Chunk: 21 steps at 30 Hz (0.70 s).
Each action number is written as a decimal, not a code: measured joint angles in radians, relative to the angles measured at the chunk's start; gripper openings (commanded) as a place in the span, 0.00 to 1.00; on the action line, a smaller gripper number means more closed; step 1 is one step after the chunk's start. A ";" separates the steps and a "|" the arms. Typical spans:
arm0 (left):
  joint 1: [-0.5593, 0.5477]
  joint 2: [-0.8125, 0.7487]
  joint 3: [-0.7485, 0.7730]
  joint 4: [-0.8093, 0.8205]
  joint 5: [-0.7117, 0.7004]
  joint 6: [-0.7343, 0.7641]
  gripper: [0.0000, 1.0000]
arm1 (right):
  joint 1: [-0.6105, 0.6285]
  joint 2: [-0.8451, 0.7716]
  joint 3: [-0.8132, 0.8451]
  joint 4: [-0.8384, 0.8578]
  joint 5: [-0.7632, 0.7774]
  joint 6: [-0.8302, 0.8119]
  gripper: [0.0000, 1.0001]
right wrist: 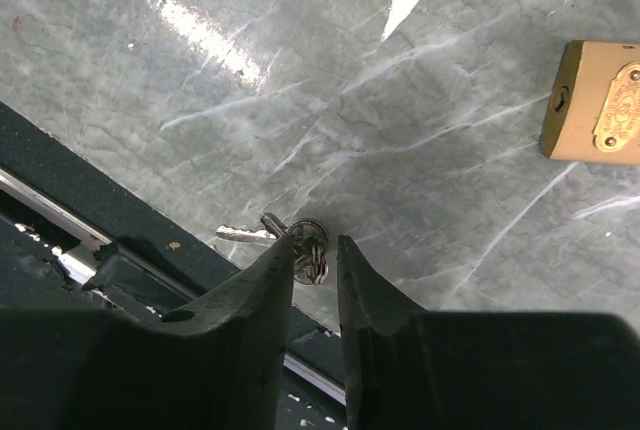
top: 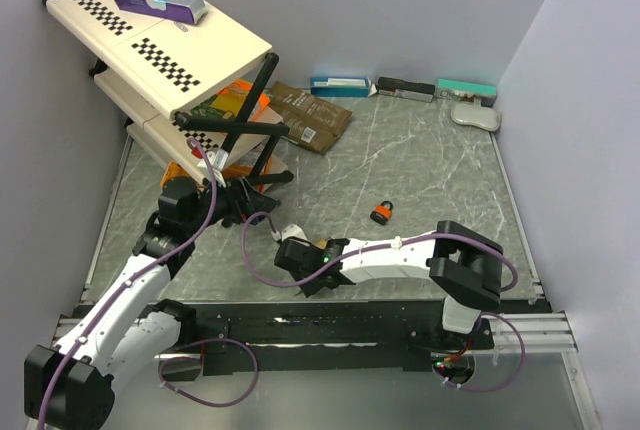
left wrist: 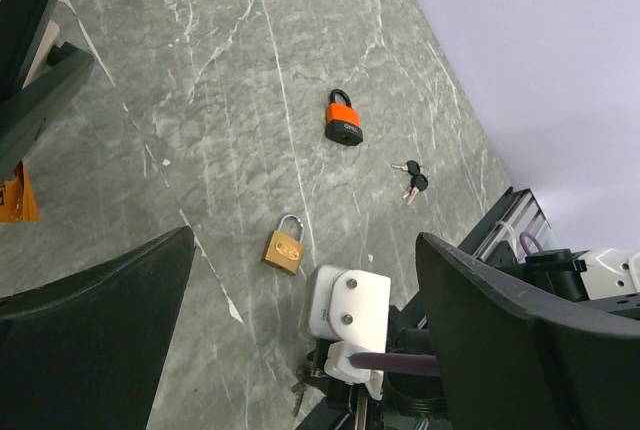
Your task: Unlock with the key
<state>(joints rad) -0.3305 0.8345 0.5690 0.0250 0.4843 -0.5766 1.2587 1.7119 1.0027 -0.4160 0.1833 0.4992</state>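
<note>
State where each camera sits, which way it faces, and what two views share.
Top external: above and behind the bases, looking down on the table; both arms show.
Left wrist: looks forward and down at the orange padlock; own spread fingers show.
Right wrist: looks down at the keys; own fingers show.
Both wrist views share the brass padlock.

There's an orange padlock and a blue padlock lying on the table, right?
Not quite. The orange padlock is there, but the other one is a brass padlock, not a blue one. The left wrist view shows both lying on the table.
</note>
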 measured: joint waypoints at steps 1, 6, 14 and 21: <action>0.000 0.000 0.000 0.000 0.000 0.000 0.98 | 0.000 0.000 0.000 0.000 0.000 0.002 0.26; 0.000 -0.001 0.000 0.000 0.000 0.000 0.98 | 0.000 0.002 0.000 0.006 -0.004 0.006 0.08; 0.002 -0.002 -0.001 0.009 0.020 0.000 0.97 | -0.006 -0.008 -0.007 0.010 0.019 0.008 0.00; -0.021 -0.025 -0.004 0.050 0.076 -0.002 0.95 | -0.096 -0.157 -0.129 0.038 -0.024 -0.008 0.00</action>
<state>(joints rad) -0.3519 0.8097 0.5648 0.0746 0.5602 -0.5789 1.1625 1.5547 0.8734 -0.3779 0.1593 0.4911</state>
